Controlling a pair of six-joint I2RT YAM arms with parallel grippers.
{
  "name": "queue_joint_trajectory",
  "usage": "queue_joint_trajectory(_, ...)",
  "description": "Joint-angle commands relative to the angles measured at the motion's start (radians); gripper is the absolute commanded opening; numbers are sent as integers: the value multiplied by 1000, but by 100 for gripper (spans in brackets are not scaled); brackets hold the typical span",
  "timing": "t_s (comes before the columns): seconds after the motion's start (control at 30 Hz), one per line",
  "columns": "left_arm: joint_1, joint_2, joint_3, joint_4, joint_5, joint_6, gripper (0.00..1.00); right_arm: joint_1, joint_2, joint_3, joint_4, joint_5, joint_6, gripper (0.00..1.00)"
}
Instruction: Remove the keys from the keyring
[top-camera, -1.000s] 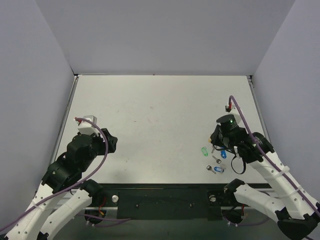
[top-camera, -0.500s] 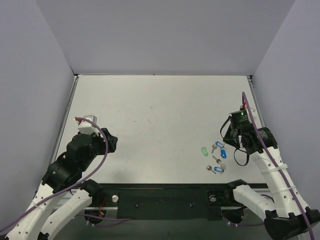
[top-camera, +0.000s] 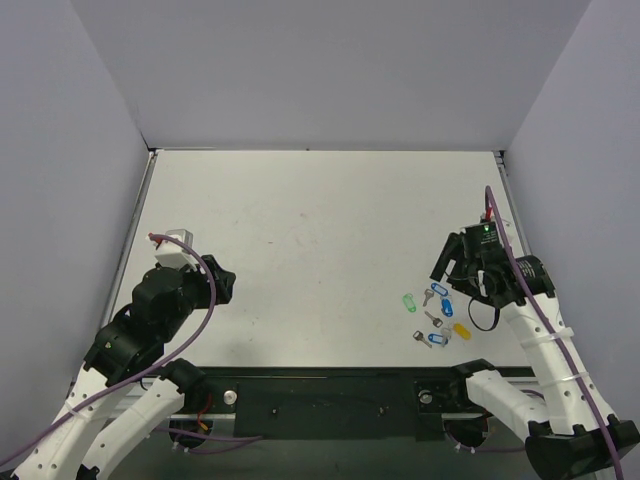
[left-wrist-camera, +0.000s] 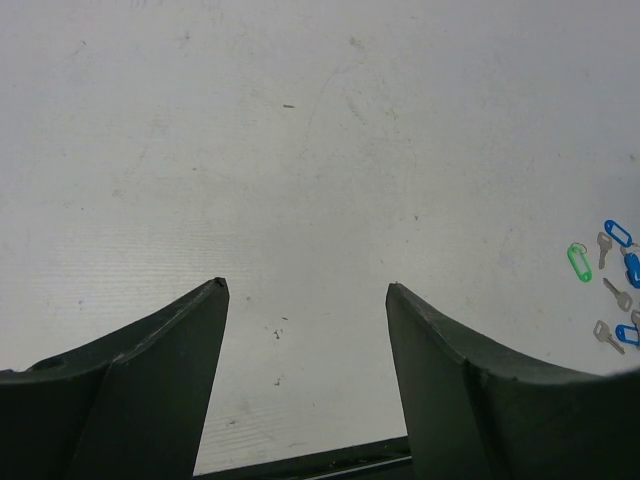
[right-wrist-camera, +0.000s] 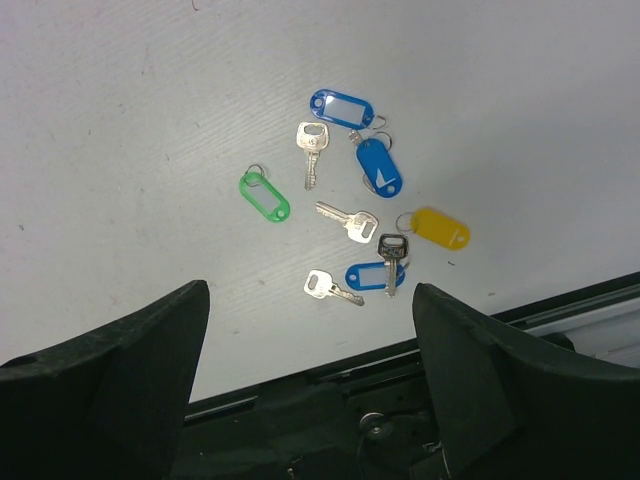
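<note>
Several small silver keys (right-wrist-camera: 345, 220) and coloured plastic tags lie scattered near the table's front right edge. The yellow tag (right-wrist-camera: 440, 228) (top-camera: 461, 330) lies flat with a thin wire keyring (right-wrist-camera: 404, 221) at its left end. Beside it a dark-headed key (right-wrist-camera: 392, 255) rests across a blue tag (right-wrist-camera: 370, 276). A green tag (right-wrist-camera: 265, 195) and two more blue tags (right-wrist-camera: 378, 167) lie farther out. My right gripper (right-wrist-camera: 310, 288) (top-camera: 452, 270) hovers open above the cluster, holding nothing. My left gripper (left-wrist-camera: 305, 285) (top-camera: 222, 285) stands open over bare table at the left, far from the keys.
The black front rail (right-wrist-camera: 330, 385) of the table runs just below the keys. Grey walls (top-camera: 60, 200) close in the table (top-camera: 320, 230) on the left, back and right. The keys also show small at the right edge of the left wrist view (left-wrist-camera: 605, 250).
My right gripper came down a little, moved right, then went from shut to open. The yellow tag now lies on the table beside the other keys. The left arm has not moved.
</note>
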Motion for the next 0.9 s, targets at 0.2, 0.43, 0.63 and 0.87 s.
queue_joint_trajectory(0.2,8,1,0,44,14,19,74,-3,-81,-52,69,-127,-1,78)
queue_joint_trajectory(0.43,8,-4,-1,50,17,17,74,3,-162,-130,214,-248,19,78)
queue_joint_trajectory(0.63,8,-7,-3,48,19,17,74,25,-231,-170,304,-225,33,77)
queue_joint_trajectory(0.87,8,-11,-7,51,19,19,74,36,-242,-158,298,-33,57,82)
